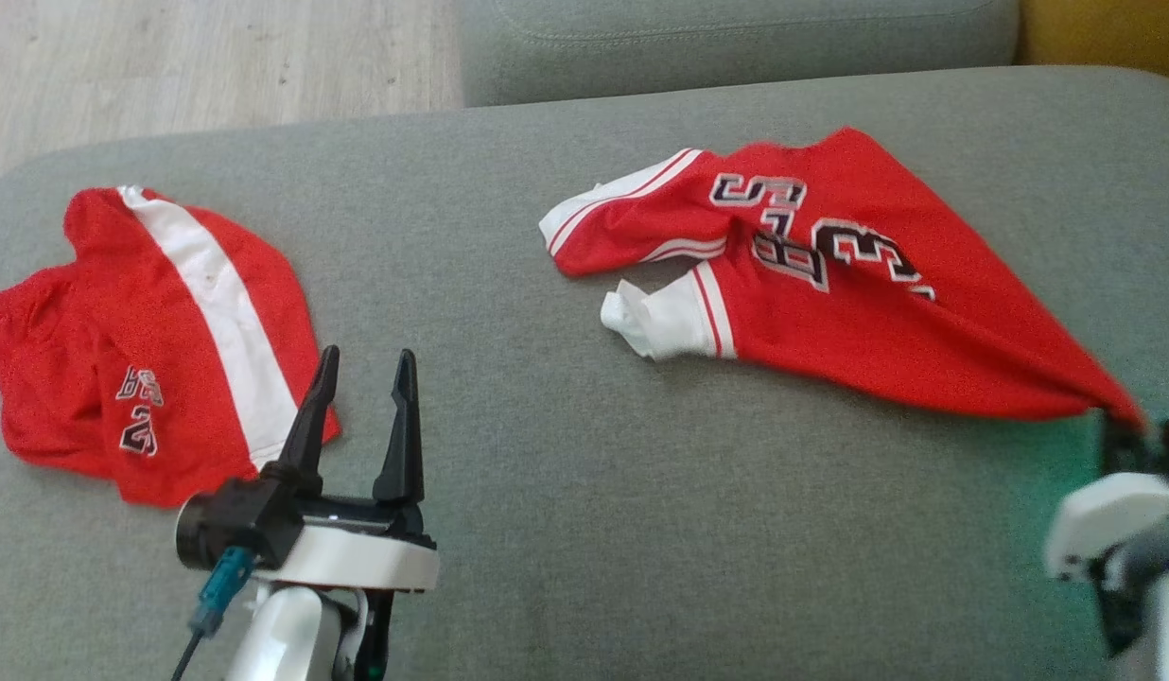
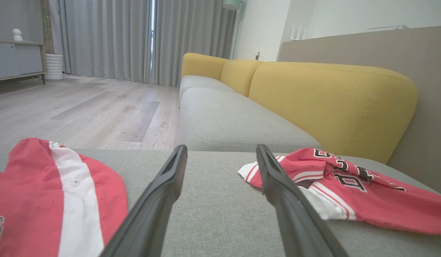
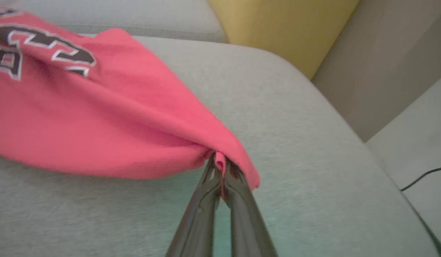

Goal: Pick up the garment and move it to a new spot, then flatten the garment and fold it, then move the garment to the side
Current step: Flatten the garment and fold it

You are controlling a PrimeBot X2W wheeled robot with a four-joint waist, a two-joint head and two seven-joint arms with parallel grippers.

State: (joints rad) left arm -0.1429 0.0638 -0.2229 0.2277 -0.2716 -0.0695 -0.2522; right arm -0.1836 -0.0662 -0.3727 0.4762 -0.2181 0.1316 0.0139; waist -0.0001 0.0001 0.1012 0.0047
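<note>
The red jersey (image 1: pixel 830 284) lies on the right half of the grey cushion (image 1: pixel 547 492), near right corner drawn taut. My right gripper (image 3: pixel 220 166) is clamped on that corner, jaws together. My left gripper (image 1: pixel 367 364) hovers just beside the red shorts (image 1: pixel 149 340) at left, jaws wide apart, holding nothing.

on cushion (image 1: pixel 547 473): shorts (image 1: pixel 83 378) left | jersey (image 1: pixel 830 331) right, well apart

The red jersey (image 1: pixel 830 322) lies rumpled across the right half of the frame, white-striped sleeves (one ending in a bunched white cuff) toward the centre, black-and-white numerals facing up; its lower-right corner is stretched to a point, pinched in the right gripper (image 3: pixel 220 167)
</note>
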